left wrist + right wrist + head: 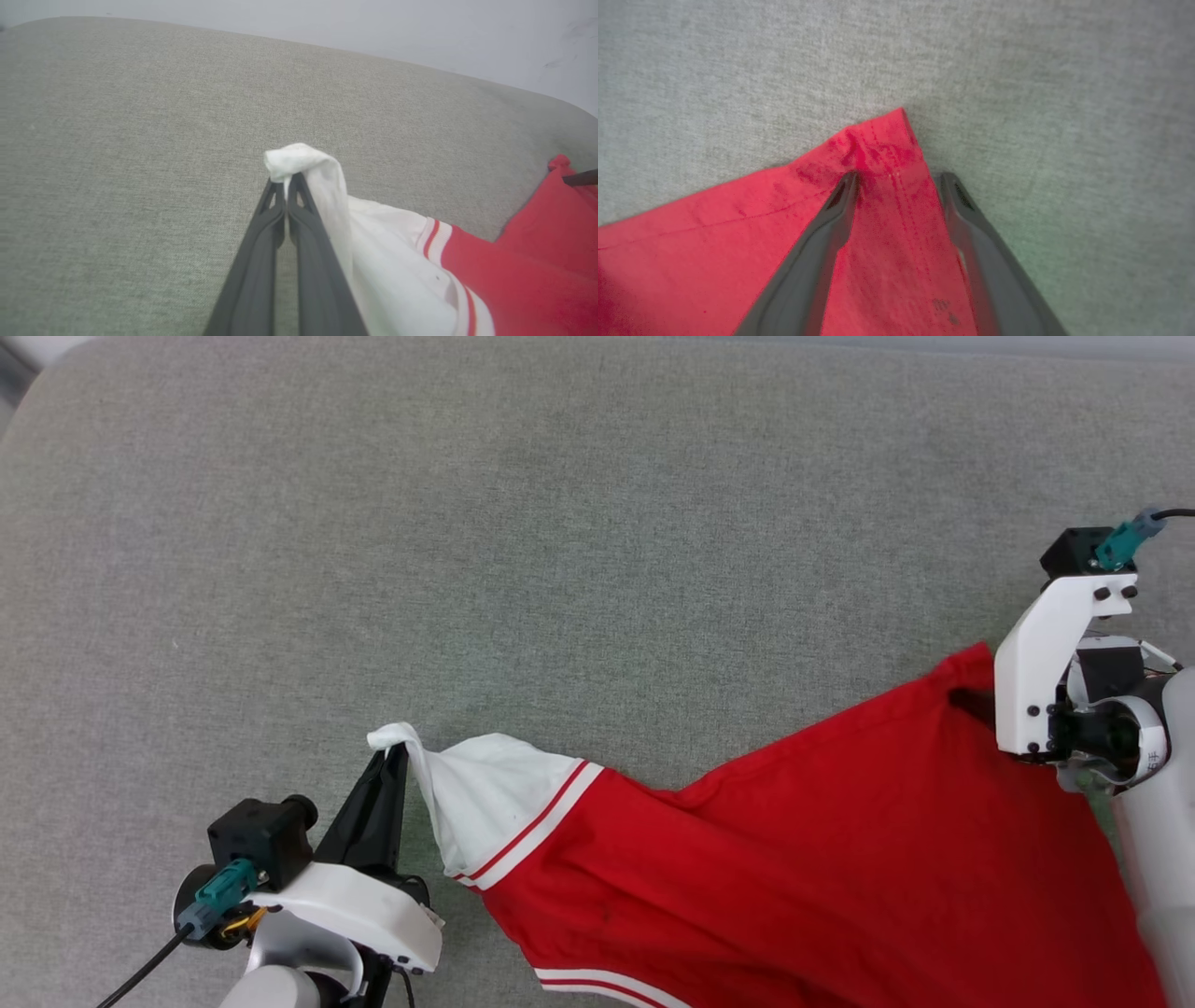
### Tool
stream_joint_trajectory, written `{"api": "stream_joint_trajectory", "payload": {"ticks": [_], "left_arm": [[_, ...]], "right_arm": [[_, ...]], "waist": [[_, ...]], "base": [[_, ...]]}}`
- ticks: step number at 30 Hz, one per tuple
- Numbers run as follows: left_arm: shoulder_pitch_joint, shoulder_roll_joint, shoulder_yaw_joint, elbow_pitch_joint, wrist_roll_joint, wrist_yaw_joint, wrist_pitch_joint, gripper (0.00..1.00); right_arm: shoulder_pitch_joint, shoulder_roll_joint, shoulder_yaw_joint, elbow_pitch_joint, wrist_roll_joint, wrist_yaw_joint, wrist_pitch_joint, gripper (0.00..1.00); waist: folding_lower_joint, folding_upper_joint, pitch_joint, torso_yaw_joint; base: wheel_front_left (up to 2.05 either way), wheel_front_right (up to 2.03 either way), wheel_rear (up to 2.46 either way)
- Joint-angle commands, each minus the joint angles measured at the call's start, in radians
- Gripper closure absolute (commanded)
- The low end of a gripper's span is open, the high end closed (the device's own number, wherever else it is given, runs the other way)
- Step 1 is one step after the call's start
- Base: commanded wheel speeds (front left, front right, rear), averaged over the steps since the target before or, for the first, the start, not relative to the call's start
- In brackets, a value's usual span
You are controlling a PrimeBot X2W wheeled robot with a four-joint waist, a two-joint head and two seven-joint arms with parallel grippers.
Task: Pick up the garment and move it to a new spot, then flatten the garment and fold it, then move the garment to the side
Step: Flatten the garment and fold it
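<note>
The garment (840, 859) is soft, matt cloth with a stitched hem, and its white sleeve is creased. Under the garment lies a grey covering (560, 523) of coarse, flecked, matt fabric. The left gripper (286, 179) and right gripper (901, 179), at the garment's edges, have smooth, matt dark plastic fingers. The white shell (345, 905) beside the garment looks like faintly glossy plastic.

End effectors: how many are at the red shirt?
2. The left end effector, lower left, is shut on the white sleeve tip of the garment; the right end effector, far right, sits open over its red hem corner.
</note>
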Motion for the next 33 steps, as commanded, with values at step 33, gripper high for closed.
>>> {"api": "stream_joint_trajectory", "payload": {"ticks": [33], "left_arm": [[-0.755,0.066,0.052,0.375,0.043,-0.113,0.019,1.00]], "right_arm": [[-0.278,0.023,-0.044,0.040,-0.053,0.002,-0.560,1.00]], "waist": [[0.0000,0.0000,-0.156,-0.164]], "base": [[0.00,0.00,0.00]]}}
